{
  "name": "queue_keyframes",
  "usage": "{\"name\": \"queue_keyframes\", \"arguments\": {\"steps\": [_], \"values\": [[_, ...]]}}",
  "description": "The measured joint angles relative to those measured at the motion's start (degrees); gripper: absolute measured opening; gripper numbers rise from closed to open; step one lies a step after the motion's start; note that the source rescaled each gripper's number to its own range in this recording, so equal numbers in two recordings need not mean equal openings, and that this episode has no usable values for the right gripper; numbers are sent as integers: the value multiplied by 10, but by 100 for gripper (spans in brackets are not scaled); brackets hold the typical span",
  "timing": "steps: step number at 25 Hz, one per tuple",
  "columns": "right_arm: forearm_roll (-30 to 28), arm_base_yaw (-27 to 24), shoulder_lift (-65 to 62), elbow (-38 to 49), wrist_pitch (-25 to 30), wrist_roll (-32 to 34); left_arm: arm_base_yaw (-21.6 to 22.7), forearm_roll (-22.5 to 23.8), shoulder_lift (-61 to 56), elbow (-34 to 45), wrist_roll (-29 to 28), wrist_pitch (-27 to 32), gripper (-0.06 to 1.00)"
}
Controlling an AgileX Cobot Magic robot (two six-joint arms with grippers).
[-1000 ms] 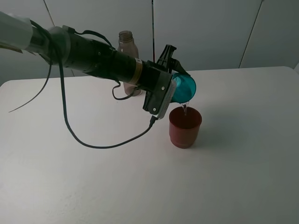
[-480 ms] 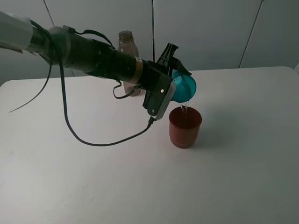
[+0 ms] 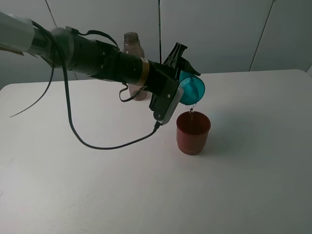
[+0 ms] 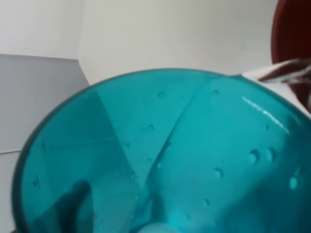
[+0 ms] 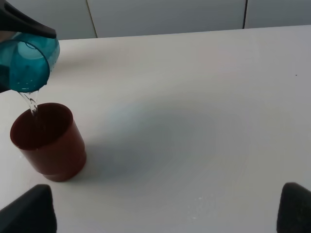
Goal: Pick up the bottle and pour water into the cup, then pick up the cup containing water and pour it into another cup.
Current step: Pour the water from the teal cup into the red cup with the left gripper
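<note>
Exterior high view: the left arm's fingers (image 3: 187, 78) stay clamped on the teal cup (image 3: 193, 90), which over the last second has tipped slightly further and drifted a touch upward. A thin stream of water (image 3: 192, 113) falls from its lip, just below the fingers, into the red cup (image 3: 193, 132) standing on the tabletop (image 3: 243, 185) directly beneath. I judge the second pour is close to finishing, since the stream looks thin. The bottle (image 3: 132, 53) stands upright behind the arm, well back from the fingers. In the right wrist view, the right fingers (image 5: 24, 213) stand apart, holding nothing, off to the side of the red cup.
</note>
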Motion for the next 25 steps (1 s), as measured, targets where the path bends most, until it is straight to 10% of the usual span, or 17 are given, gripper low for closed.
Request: {"name": "queue_keyframes", "arguments": {"steps": [25], "values": [[0,0,0,0,0,0,-7,-29,-3,0,124,-2,2]]}}
